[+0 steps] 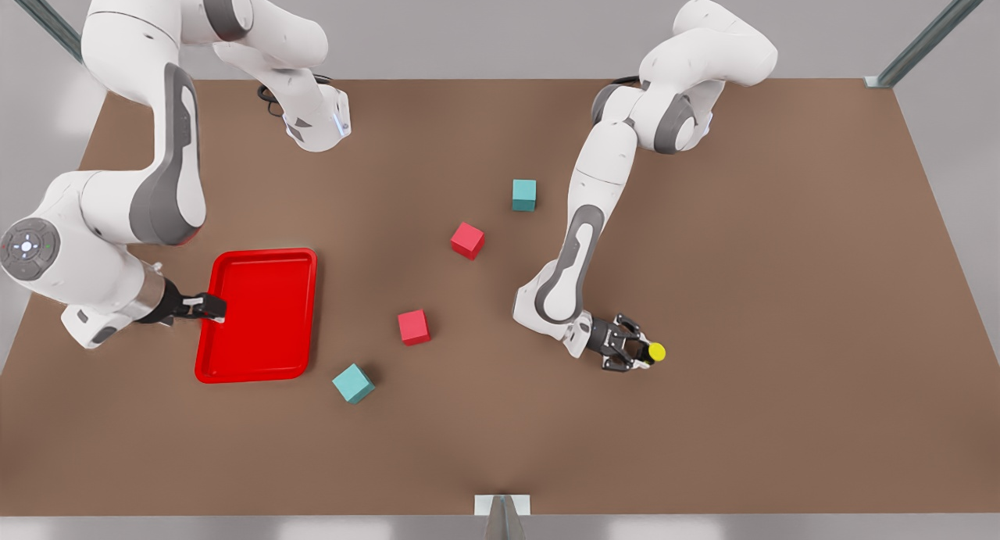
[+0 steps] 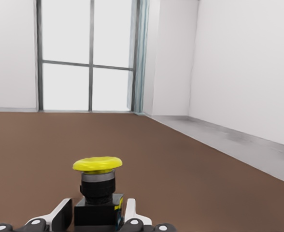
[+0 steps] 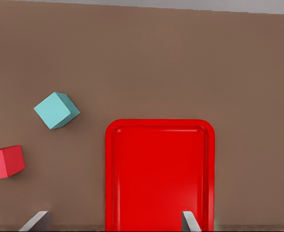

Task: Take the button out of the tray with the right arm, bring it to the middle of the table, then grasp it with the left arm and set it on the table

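Observation:
The button (image 1: 657, 352), a yellow cap on a grey-and-black body, sits between the fingers of my left gripper (image 1: 642, 352), on the front view's right of the table's (image 1: 781, 251) middle. In the left wrist view the button (image 2: 97, 186) has a white finger (image 2: 62, 215) pressed to each side of its body, and the left gripper (image 2: 97, 216) is shut on it. My right gripper (image 1: 211, 307) hangs open over the left edge of the red tray (image 1: 262, 321), on the front view's left. The tray (image 3: 159, 169) is bare in the right wrist view, with the right gripper (image 3: 115, 222) spread above it.
Two red cubes (image 1: 467, 240) (image 1: 413, 327) and two teal cubes (image 1: 524, 194) (image 1: 353, 383) lie between the tray and the left gripper. The right wrist view catches a teal cube (image 3: 56, 110) and a red cube (image 3: 4, 163) beside the tray.

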### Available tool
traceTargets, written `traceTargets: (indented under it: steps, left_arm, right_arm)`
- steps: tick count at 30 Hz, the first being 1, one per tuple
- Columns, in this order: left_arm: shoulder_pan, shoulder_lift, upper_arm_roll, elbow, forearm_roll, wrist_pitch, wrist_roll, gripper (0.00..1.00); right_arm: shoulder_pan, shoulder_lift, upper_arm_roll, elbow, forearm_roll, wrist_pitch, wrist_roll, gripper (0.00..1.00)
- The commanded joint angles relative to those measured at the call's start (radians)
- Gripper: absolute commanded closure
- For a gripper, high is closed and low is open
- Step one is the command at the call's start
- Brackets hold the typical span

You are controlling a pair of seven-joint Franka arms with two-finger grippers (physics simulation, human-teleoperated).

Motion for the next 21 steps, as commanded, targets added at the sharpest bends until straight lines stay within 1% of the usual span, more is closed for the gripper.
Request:
traceTargets:
  steps: [1, 2, 5, 6, 9, 12, 15, 16, 17, 19, 21]
  left_arm:
    - [-0.001, -0.001, 0.000, 0.000, 0.004, -0.010, -0.138, 0.00]
    - [-0.001, -0.001, -0.002, 0.000, 0.004, -0.013, -0.138, 0.00]
    - [-0.013, -0.008, -0.005, -0.002, 0.001, -0.014, -0.115, 0.00]
    - [-0.019, -0.009, -0.005, -0.002, -0.004, -0.014, -0.110, 0.00]
    - [-0.065, -0.018, -0.017, -0.003, -0.030, -0.065, -0.069, 0.00]
    - [-0.085, -0.083, -0.069, -0.017, -0.054, -0.145, 0.003, 0.00]
    - [-0.100, -0.135, -0.095, -0.038, -0.070, -0.204, 0.066, 0.00]
    - [-0.091, -0.192, -0.111, -0.040, -0.085, -0.218, 0.147, 0.00]
    - [-0.076, -0.274, -0.115, -0.037, -0.168, -0.206, 0.299, 0.00]
    - [-0.065, -0.416, -0.117, -0.029, -0.389, -0.169, 0.615, 0.00]
    - [-0.007, -0.561, -0.115, -0.020, -0.579, -0.168, 1.002, 0.00]
  right_arm:
    - [-0.002, -0.086, 0.001, -0.098, -0.001, -0.041, -0.007, 0.00]
    - [0.001, -0.107, 0.004, -0.128, 0.002, -0.055, -0.005, 0.00]
    - [0.004, -0.072, 0.004, -0.112, 0.001, -0.038, 0.006, 0.00]
    - [-0.025, -0.070, 0.004, -0.109, -0.001, -0.042, -0.008, 0.00]
    - [-0.037, -0.070, 0.004, -0.111, 0.001, -0.038, -0.008, 0.00]
    - [-0.033, -0.060, 0.004, -0.111, -0.001, -0.035, -0.008, 0.00]
    - [-0.030, -0.060, 0.004, -0.112, -0.001, -0.038, -0.008, 0.00]
    - [-0.031, -0.060, 0.004, -0.112, -0.001, -0.036, -0.007, 0.00]
    - [-0.034, -0.058, 0.004, -0.112, -0.001, -0.036, -0.007, 0.00]
    - [-0.033, -0.052, 0.004, -0.111, -0.001, -0.036, -0.007, 0.00]
    - [-0.034, -0.050, 0.004, -0.112, -0.001, -0.036, -0.007, 0.00]
